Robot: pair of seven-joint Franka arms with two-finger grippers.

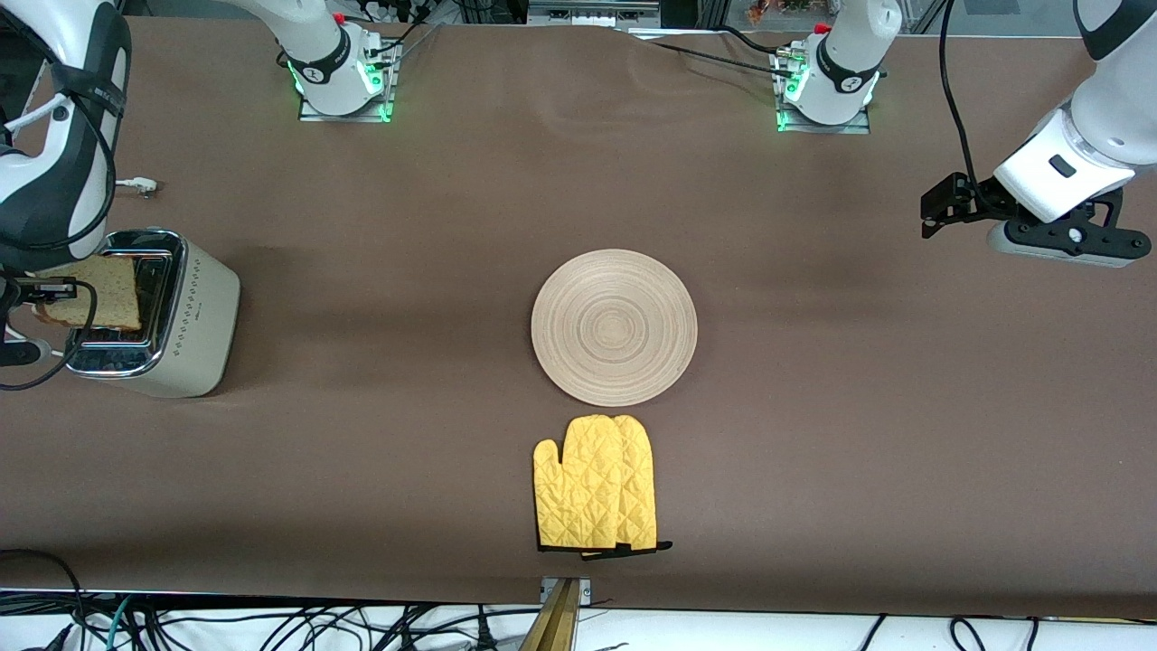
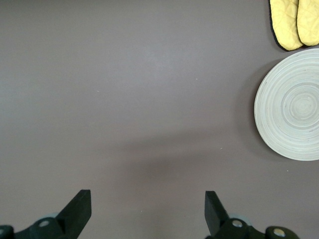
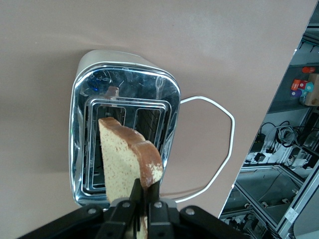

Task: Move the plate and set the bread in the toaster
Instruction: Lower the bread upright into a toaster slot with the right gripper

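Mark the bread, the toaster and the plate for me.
bread (image 3: pixel 119 159): right wrist view, speckled face.
toaster (image 1: pixel 203 316): front view, cream side wall.
plate (image 1: pixel 615 327): front view, centre of rings.

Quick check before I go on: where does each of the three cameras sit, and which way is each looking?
Front view: high across the table, facing both arm bases; shows the plate, oven mitts, toaster.
Left wrist view: on the waiting left arm, looking down at bare table past the open left gripper.
Right wrist view: over the toaster slots; the right gripper is shut on the bread.
Front and left wrist views share plate and mitts.
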